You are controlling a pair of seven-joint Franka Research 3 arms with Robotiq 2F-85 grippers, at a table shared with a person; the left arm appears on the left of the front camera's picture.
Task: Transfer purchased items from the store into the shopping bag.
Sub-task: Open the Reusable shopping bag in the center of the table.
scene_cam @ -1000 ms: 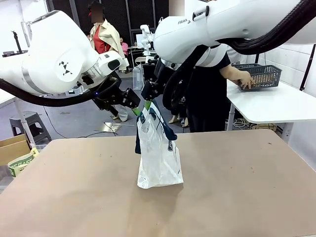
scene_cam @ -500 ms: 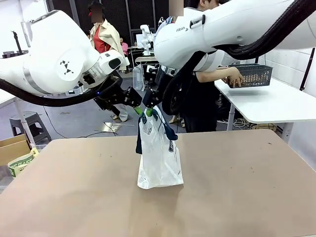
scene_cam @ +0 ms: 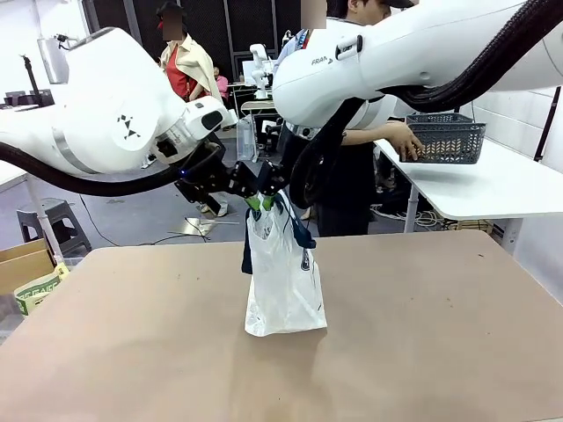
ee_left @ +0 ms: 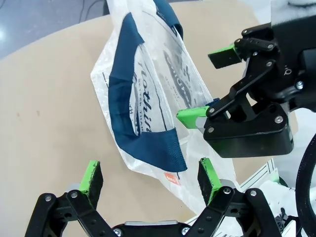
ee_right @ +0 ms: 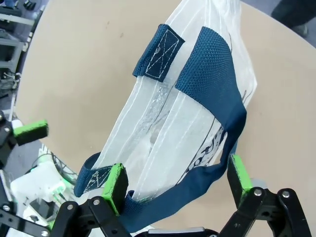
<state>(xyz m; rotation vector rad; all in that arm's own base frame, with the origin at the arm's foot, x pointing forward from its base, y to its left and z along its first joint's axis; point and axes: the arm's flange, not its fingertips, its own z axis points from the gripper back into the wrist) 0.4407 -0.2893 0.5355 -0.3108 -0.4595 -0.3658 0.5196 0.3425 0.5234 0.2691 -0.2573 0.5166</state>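
**A:** What is sitting nearest on the brown counter (scene_cam: 422,343)?

**B:** The shopping bag (scene_cam: 283,281) is standing upright near the middle, with both robot hands hovering at its top.

**A:** Are they gripping it?

**B:** No. The left hand (ee_left: 149,174) is hanging released, with the bag's edge lying between its spread pads. The right hand (ee_right: 177,177) is gaping wide too, and a navy strap (ee_right: 212,74) is running across between its fingers.

**A:** And the store (scene_cam: 449,139)?

**B:** It is sitting farther back on the right, on a white counter (scene_cam: 475,189), and a person's hand (scene_cam: 405,140) is touching its left end.
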